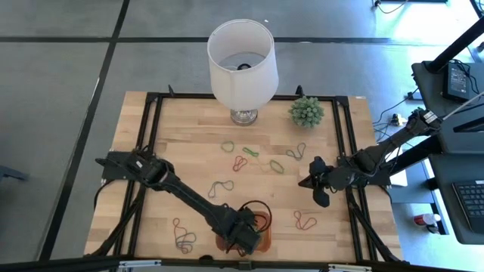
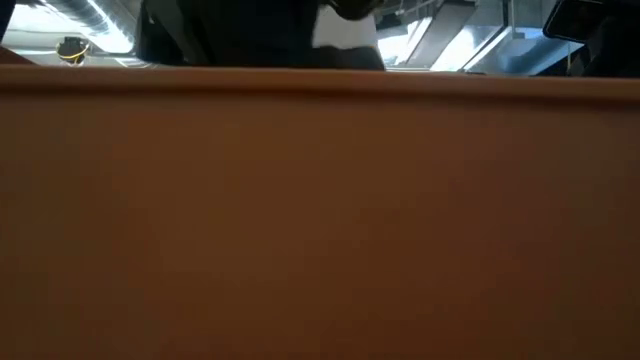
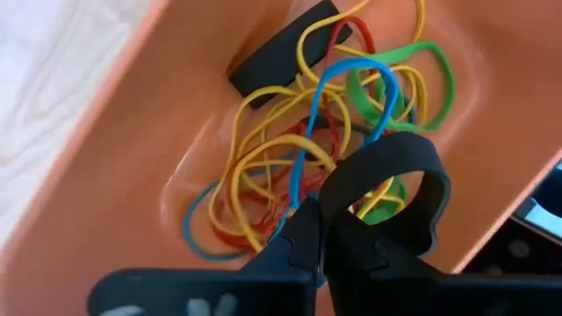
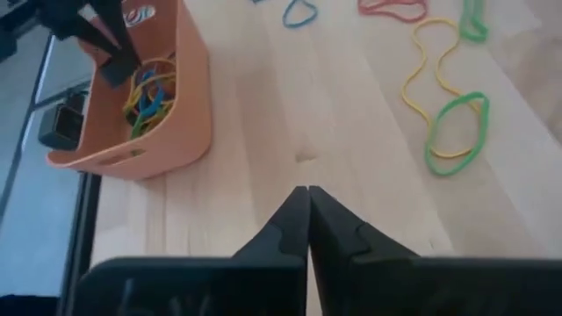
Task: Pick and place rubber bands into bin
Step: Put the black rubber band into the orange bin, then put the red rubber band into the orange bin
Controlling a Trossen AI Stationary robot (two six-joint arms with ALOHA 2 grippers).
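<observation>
The orange bin (image 1: 265,230) stands at the table's near edge; its wall (image 2: 320,220) fills the low view. In it lies a heap of yellow, red, green and blue rubber bands (image 3: 263,167). My left gripper (image 3: 316,230) reaches into the bin from above and is shut on a black band. More bands lie flat on the wood: green (image 1: 277,165), red (image 1: 239,162), red (image 1: 305,221) and a tangle (image 1: 184,236). My right gripper (image 4: 309,191) is shut, over bare wood at the table's right, right of the bin (image 4: 132,96). My left gripper pinches a black rubber band (image 3: 303,180) between its two fingertips, coming down into the bin from above. The band stands out from the fingertips in a loop (image 3: 362,77) above the other bands in the bin.
A white lampshade (image 1: 241,54) and a small green plant (image 1: 306,111) stand at the table's far edge. A black block (image 3: 281,48) lies in the bin. A black ring-shaped loop (image 3: 391,180) is held between my left fingers. Bare wood lies between bin and right gripper.
</observation>
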